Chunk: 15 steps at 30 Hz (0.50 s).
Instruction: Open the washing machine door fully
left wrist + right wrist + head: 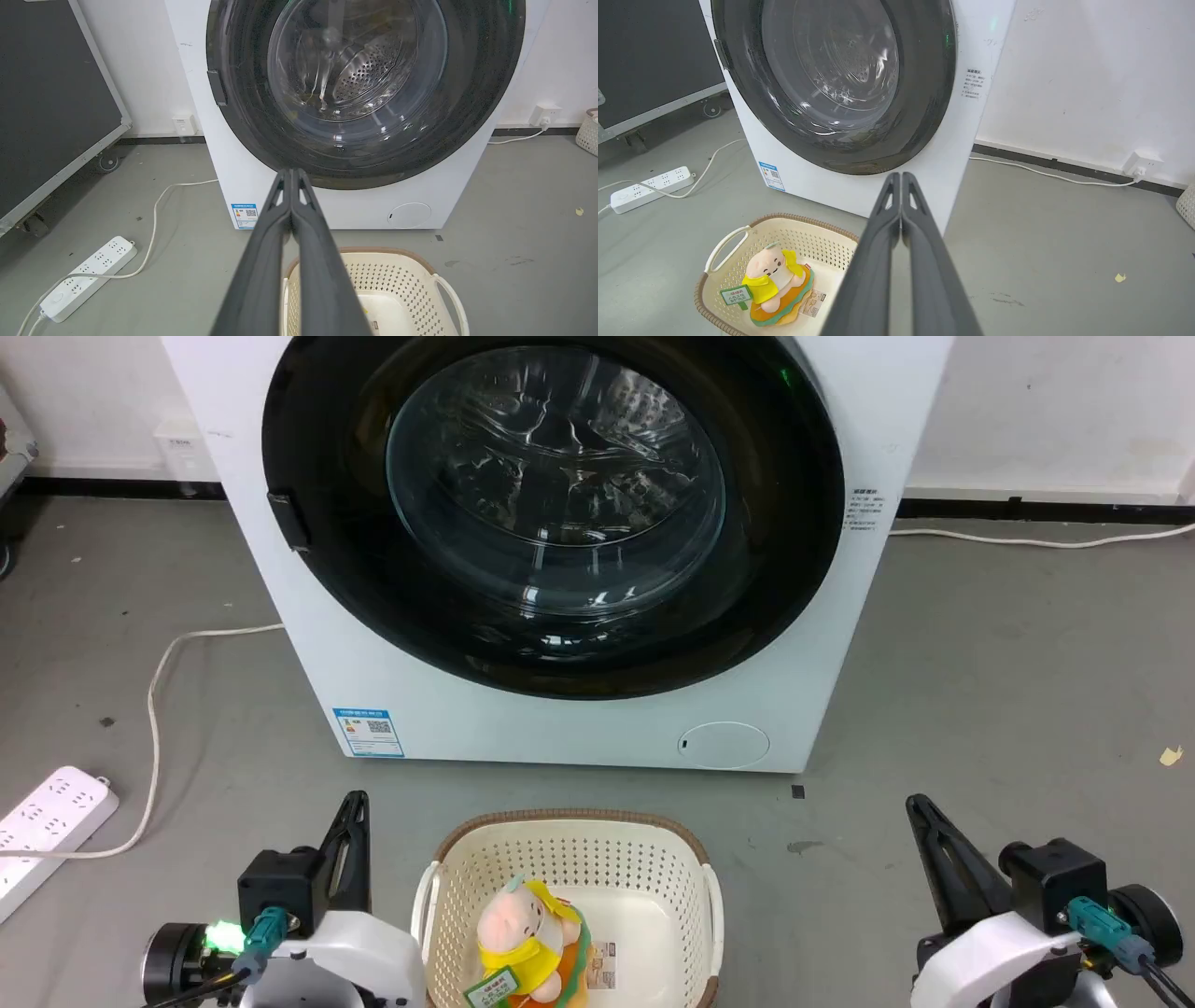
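A cream perforated laundry basket (560, 818) with a brown woven rim stands on the grey floor (1008, 691), just in front of the white washing machine (597, 733) and between the two arms. In it lies a plush toy (523, 924) — pink, dressed in yellow, on an orange and green cushion with a green tag at its front. It rests towards the basket's left side, and a small printed label lies on the pale bottom beside it.

The washing machine door (766, 551) is closed, its glossy black ring flush with the machine's front. Through its bulging glass the perforated steel drum (369, 70) can be seen. A small dark tab (289, 520) sits on the door's left rim. Below the door are a blue sticker (369, 732) at the front's lower left corner and an oval white service flap (724, 744) at the lower right.

The left gripper (358, 799) and the right gripper (917, 803) hang low on either side of the basket, well short of the door — each has its two dark fingers pressed together on nothing.

On the left, a white power strip (47, 831) and its cable (154, 709) lie on the floor, with a dark wheeled panel (51, 102) beyond. On the right, the floor runs to the white wall, crossed by a cable (1027, 539) along the baseboard and bearing a yellowish scrap (1171, 756).
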Motion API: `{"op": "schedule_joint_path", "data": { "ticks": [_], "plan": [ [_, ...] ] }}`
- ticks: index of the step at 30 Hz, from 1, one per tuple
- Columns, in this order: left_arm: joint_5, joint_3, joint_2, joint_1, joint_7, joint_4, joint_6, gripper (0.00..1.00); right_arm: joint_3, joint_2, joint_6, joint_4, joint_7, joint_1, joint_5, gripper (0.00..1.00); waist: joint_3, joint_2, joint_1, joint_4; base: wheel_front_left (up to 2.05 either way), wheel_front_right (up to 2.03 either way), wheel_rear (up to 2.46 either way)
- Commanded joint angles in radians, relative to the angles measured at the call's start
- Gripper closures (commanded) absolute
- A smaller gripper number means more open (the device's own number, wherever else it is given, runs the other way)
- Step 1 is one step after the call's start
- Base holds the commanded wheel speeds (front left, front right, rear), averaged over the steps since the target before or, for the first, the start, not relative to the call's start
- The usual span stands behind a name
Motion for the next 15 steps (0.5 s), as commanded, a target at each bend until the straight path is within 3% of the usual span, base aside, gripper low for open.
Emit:
{"op": "schedule_joint_path", "data": {
  "ticks": [1, 15],
  "plan": [
    [0.003, 0.000, 0.002, 0.015, 0.000, -0.004, 0.003, 1.00, -0.001, 0.005, -0.001, -0.004, 0.000, 0.006, -0.008, 1.00, 0.000, 0.0000, 0.0000, 0.000, 0.00, 0.00, 0.00],
    [0.003, 0.000, 0.002, 0.015, 0.000, -0.004, 0.003, 1.00, -0.001, 0.005, -0.001, -0.004, 0.000, 0.006, -0.008, 1.00, 0.000, 0.0000, 0.0000, 0.000, 0.00, 0.00, 0.00]
  ]
}}
